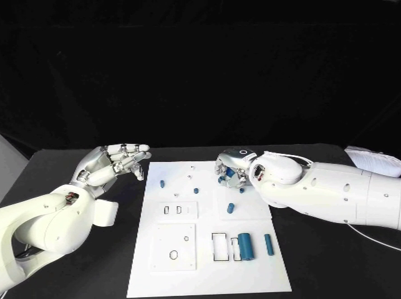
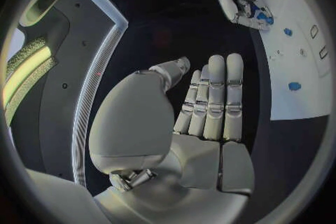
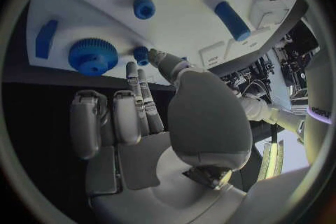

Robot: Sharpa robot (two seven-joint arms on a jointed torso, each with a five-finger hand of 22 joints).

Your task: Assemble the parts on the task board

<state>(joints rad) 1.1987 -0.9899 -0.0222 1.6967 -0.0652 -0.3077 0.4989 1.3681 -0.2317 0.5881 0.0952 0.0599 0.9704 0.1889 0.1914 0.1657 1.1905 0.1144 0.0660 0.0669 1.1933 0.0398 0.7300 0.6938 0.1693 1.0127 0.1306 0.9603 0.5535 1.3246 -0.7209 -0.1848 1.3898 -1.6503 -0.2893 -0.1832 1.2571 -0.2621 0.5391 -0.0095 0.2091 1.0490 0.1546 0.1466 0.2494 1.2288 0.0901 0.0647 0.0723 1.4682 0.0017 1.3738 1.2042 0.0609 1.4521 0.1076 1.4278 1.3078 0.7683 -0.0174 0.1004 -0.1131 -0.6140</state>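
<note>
The task board lies flat in the middle of the black table, with small blue parts scattered over it. Near its far edge our right hand is down among them. In the right wrist view the fingertips touch a small blue peg, just beside a toothed blue gear. We cannot tell whether the peg is pinched or only touched.

Our left hand hovers off the board's left side, fingers slightly bent and close together, holding nothing.

The peg looks like hard, light, smooth plastic. We judge it will slip or roll easily, so it wants a fingertip pinch across its round side. The gear's teeth should give surer purchase at its rim.
</note>
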